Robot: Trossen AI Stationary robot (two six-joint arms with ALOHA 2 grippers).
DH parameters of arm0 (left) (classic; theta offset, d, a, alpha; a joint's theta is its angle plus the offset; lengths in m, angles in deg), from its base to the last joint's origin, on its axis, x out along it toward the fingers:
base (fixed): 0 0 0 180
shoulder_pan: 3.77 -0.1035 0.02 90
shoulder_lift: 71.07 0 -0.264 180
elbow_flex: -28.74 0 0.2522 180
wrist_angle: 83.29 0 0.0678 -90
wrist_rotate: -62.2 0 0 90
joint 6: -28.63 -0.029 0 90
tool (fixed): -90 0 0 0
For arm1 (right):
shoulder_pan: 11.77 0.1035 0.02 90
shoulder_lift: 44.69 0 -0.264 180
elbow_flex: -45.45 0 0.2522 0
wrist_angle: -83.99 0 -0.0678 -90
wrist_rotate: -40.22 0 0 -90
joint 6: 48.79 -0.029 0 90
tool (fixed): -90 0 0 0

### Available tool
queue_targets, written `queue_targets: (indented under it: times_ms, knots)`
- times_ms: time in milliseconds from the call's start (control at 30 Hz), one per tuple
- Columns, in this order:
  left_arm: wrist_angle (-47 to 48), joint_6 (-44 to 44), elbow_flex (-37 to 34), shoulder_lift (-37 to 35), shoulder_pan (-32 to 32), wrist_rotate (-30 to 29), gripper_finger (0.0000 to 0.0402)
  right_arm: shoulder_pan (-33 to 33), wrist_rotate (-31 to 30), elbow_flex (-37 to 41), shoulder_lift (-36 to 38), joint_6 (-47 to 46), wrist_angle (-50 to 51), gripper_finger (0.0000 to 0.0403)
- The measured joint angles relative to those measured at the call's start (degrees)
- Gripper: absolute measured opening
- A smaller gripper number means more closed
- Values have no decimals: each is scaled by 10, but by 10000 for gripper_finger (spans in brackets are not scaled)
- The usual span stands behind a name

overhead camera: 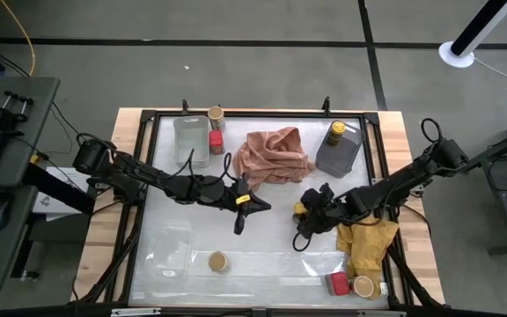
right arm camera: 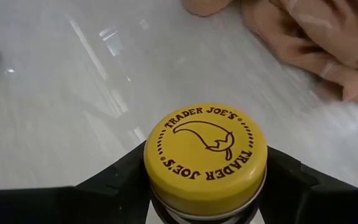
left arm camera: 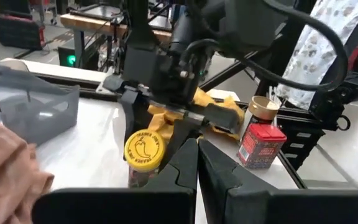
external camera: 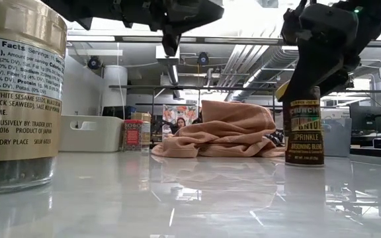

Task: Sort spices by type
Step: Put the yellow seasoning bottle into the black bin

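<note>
My right gripper [overhead camera: 304, 222] is shut on a yellow-lidded spice jar [right arm camera: 205, 155] at the table's middle, beside the yellow cloth [overhead camera: 368, 246]. My left gripper [overhead camera: 239, 222] hovers shut just left of it, fingers pointing nearly level, touching nothing. A second yellow-lidded jar [overhead camera: 336, 132] stands in the grey tray [overhead camera: 346, 157]. A tan-lidded jar [overhead camera: 216, 114] and a red box [overhead camera: 216, 142] stand by the clear tray [overhead camera: 190, 141]. Another tan-lidded jar [overhead camera: 217, 261] stands near the near edge. A red box [overhead camera: 338, 283] and a tan-lidded jar [overhead camera: 363, 286] sit at the near right corner. My right gripper pinches the jar just under its yellow lid [right arm camera: 166, 205], one finger [right arm camera: 114, 183] on each side, coming from above and from the table's right. The jar [external camera: 304, 129] is upright, and its base looks to be on the table.
A pink cloth [overhead camera: 275, 154] lies bunched between the two trays at the far side. Another clear tray [overhead camera: 170, 251] lies at the near left. Bare tabletop [overhead camera: 271, 264] stretches along the near edge. A black frame [overhead camera: 262, 113] rims the work area.
</note>
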Motion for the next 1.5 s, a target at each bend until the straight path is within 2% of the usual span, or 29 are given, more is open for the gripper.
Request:
queue_targets:
  times_ms: [267, 533, 667, 833, 1033, 1133, 1300, 1500]
  knots:
    - [170, -36, 0, -95, -18, -24, 0, -29, 8, 0, -12, 56, -53, 221]
    - [348, -33, 0, -197, -19, -79, 0, -78, 66, -1, -93, 143, -264, 217]
    - [376, -17, 0, -214, -8, -84, 0, -95, 103, -22, -124, 178, -287, 217]
    - [337, -7, -2, -178, 15, -94, 0, -105, 136, -61, -142, 249, -259, 217]
    - [97, 27, -58, -72, 40, -75, 0, -111, 148, -78, -142, 268, -210, 217]
    - [39, 38, -65, -21, 43, -74, 0, -111, 152, -77, -142, 268, -204, 217]
    - [26, 51, -64, 38, 40, -72, 0, -111, 153, -77, -142, 266, -203, 217]
    - [50, 58, -64, 39, 44, -76, 0, -111, 154, -77, -142, 263, -201, 217]
